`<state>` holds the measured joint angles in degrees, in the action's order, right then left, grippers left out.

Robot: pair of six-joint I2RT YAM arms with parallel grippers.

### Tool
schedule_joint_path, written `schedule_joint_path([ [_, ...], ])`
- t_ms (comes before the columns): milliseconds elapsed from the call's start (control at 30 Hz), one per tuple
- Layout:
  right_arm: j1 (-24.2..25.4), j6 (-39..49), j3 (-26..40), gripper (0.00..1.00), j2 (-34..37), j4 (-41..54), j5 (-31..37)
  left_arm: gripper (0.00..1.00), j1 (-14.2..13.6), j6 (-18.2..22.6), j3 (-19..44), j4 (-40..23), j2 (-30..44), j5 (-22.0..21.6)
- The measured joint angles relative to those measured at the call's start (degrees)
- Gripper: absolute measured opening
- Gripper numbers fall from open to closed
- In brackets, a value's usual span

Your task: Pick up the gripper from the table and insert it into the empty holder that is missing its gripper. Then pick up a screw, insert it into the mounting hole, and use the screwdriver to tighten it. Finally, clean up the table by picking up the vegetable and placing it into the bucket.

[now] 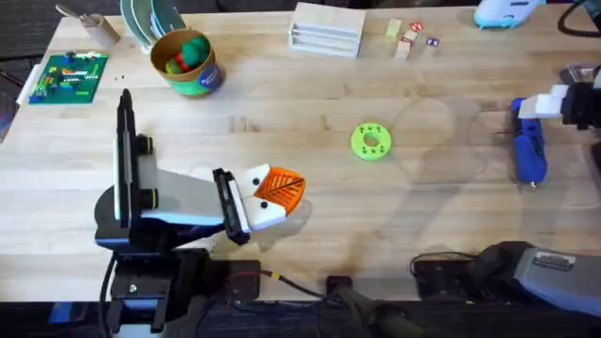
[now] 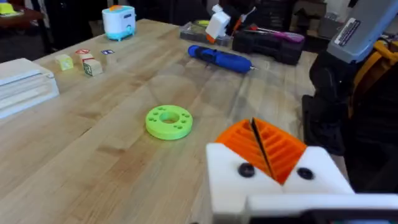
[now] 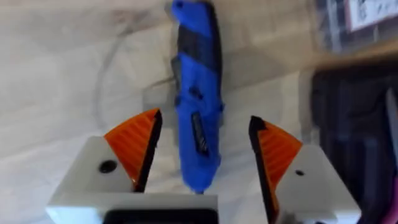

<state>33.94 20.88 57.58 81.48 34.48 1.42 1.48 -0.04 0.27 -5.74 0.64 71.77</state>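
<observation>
Right claw spread astride the screwdriver, apparently not touching; left claw pressed together, green disc on the table in front.

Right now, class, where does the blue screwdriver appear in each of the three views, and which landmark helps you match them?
Overhead: the screwdriver lies at the far right on the table.
Left wrist: the screwdriver lies across the table, beyond the green disc.
Right wrist: the screwdriver sits between the right gripper fingers.
Shared landmark: the green disc, in overhead and left wrist.
</observation>
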Motion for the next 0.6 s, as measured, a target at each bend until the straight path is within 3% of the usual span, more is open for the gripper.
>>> schedule_joint_path([
  [233,0.00,1.73,0.00,0.880,7.51,-4.95,-3.97,0.014,0.00,-0.01,0.00,0.00,0.00,0.00],
  [600,0.00,3.26,0.00,0.880,15.03,-8.18,-4.93,0.014,0.00,0.00,0.00,0.00,-0.01,0.00],
])
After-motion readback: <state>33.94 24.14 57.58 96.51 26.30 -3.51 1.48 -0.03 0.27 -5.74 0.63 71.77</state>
